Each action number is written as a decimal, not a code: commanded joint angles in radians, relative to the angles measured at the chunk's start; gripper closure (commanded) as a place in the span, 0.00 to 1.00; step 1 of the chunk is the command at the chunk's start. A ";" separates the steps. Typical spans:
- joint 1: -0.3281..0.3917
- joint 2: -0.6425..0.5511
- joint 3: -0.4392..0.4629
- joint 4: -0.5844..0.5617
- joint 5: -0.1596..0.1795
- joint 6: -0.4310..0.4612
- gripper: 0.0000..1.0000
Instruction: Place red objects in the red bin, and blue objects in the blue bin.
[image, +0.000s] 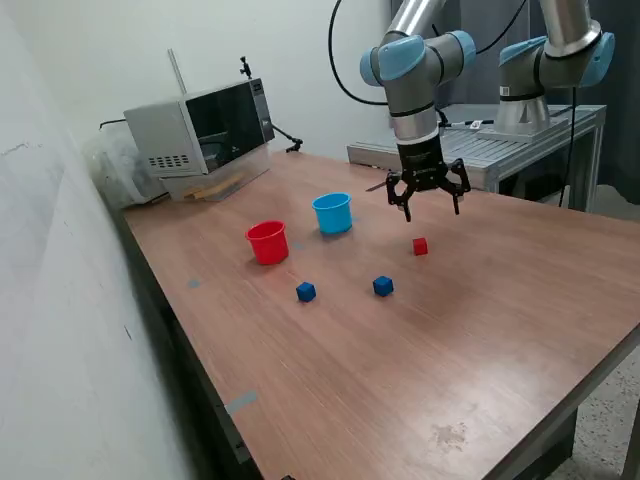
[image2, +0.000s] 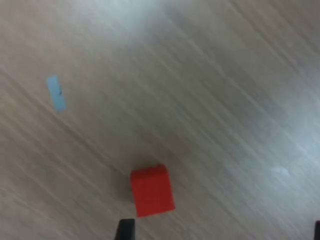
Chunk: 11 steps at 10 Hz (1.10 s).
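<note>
The exterior view looks down across the table (image: 480, 340) from one corner; the wrist view hangs close above the wood, sharing the red cube (image: 420, 246) (image2: 151, 190).

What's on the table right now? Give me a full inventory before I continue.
red cube: one seen, red, on the table below the gripper; also in the wrist view
blue cubes: two, dark blue, one in front of the red cup, one toward the exterior view's right of it
red cup: one, red, upright, beside the blue cup
blue cup: one, light blue, upright, behind the cubes
microwave: one, grey and black, far corner of the table
tape scraps: several, pale blue, on the table
table: one, brown wood
arm: one, grey and blue
gripper: one, black, open, above the table, holding nothing
</note>
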 joint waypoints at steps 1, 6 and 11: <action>0.002 0.020 -0.011 -0.014 -0.002 -0.088 0.00; 0.001 0.151 -0.057 -0.077 -0.012 -0.113 0.00; -0.035 0.144 -0.054 -0.116 -0.088 -0.113 0.00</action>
